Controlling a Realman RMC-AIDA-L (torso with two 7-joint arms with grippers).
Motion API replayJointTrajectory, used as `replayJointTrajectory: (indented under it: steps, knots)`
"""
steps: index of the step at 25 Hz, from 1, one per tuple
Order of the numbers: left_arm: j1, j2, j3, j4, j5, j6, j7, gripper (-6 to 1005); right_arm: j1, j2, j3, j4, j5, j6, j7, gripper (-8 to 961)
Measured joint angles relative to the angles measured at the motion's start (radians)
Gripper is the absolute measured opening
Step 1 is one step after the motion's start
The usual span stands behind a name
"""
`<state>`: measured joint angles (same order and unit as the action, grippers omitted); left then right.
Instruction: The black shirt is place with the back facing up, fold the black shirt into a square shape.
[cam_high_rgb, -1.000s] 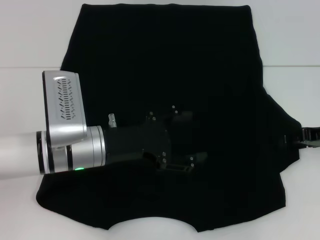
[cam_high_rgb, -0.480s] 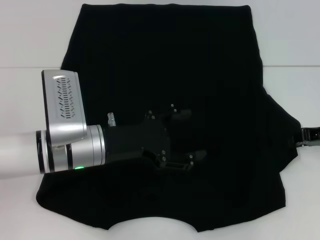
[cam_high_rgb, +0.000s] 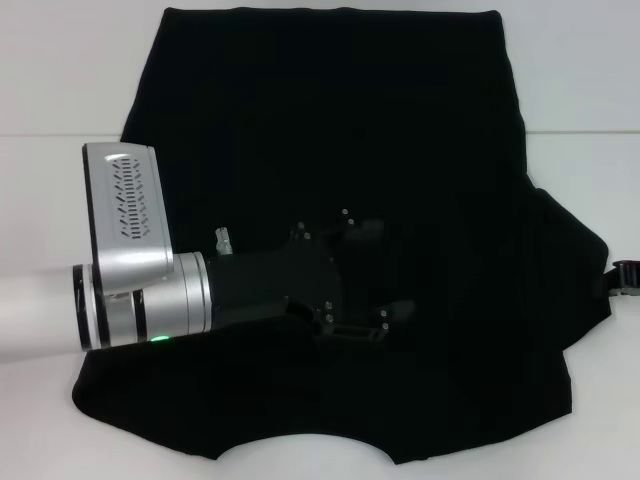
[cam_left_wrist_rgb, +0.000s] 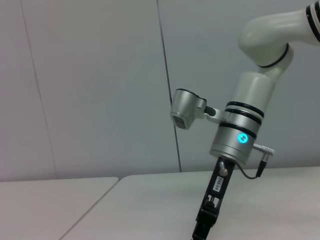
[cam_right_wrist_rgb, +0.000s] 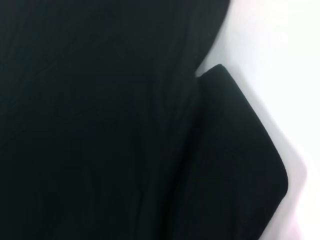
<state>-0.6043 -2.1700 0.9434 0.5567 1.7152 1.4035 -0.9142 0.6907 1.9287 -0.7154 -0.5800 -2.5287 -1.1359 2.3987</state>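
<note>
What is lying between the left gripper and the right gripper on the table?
Only black shirt cloth. In the head view it spreads unbroken from the left gripper over its middle to the right gripper at its sleeve edge.

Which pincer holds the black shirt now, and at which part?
The right pincer, at the sleeve edge. The left pincer is over the black shirt; the right pincer is at its sleeve edge, closed on the cloth.

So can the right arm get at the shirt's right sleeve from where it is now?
Yes. The right gripper sits at the edge of the black shirt, closed on that sleeve.
</note>
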Motion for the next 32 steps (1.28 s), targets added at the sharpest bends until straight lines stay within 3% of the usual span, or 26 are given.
replayJointTrajectory:
  steps: [16,32]
  knots:
    - [-0.004,-0.001,0.003,-0.002,-0.01,0.003,-0.023,885,-0.116,-0.002,0.185,-0.056,0.035,-0.056,-0.103,6]
    - [0.0,-0.001,0.009,-0.002,-0.009,0.004,-0.023,873,-0.113,0.001,0.207,-0.06,0.036,-0.02,-0.125,5]
